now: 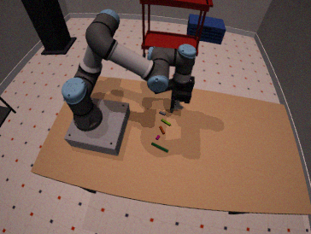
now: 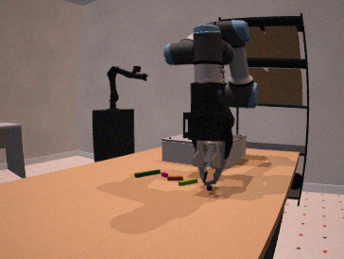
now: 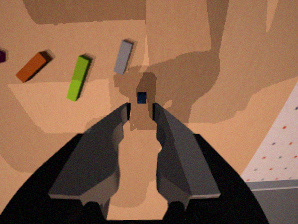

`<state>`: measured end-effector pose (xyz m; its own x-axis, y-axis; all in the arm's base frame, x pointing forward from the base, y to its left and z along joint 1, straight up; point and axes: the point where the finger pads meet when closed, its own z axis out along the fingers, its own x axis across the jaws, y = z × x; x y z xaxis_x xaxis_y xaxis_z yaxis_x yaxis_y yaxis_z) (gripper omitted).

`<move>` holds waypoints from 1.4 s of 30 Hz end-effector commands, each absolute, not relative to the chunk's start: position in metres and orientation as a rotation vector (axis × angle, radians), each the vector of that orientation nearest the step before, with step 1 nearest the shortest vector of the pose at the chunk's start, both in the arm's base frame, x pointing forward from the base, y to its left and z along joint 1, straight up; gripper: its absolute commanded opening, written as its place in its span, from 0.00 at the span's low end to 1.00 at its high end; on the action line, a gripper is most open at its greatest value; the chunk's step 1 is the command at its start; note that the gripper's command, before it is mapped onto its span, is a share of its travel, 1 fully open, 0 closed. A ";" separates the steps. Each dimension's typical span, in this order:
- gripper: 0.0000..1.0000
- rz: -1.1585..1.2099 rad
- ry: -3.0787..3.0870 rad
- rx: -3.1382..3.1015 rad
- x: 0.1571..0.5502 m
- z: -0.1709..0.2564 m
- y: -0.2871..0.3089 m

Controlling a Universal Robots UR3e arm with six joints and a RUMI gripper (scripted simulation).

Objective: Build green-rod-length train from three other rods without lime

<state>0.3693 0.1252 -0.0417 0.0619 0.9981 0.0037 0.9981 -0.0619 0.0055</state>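
gripper (image 3: 141, 111) nearly closed, empty, just over blue rod (image 3: 142, 97) | grey rod (image 3: 123, 56) at 11 o'clock | no train yet, all three placements left

A tan table (image 1: 239, 171) is shown, on which six small rods are laid flat: a green rod (image 1: 160, 148), a magenta rod (image 1: 157, 137), an orange rod (image 1: 161, 130), a lime rod (image 1: 166, 122), a grey rod (image 1: 162, 114) and a blue rod (image 3: 142, 98). The arm's grey base block (image 1: 112, 141) is also carried by it.
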 end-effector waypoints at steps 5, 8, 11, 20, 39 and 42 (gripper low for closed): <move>0.14 0.013 2.149 2.286 0.370 -0.041 0.125; 0.14 0.013 2.149 2.286 0.370 -0.041 0.125; 0.14 0.013 2.149 2.286 0.370 -0.041 0.125; 0.14 0.011 2.150 2.286 0.369 -0.044 0.125; 0.14 0.011 2.150 2.286 0.369 -0.058 0.126; 0.14 0.011 2.150 2.286 0.369 -0.058 0.126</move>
<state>0.3678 0.1253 -0.0567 0.0619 0.9981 0.0035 0.9981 -0.0620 0.0003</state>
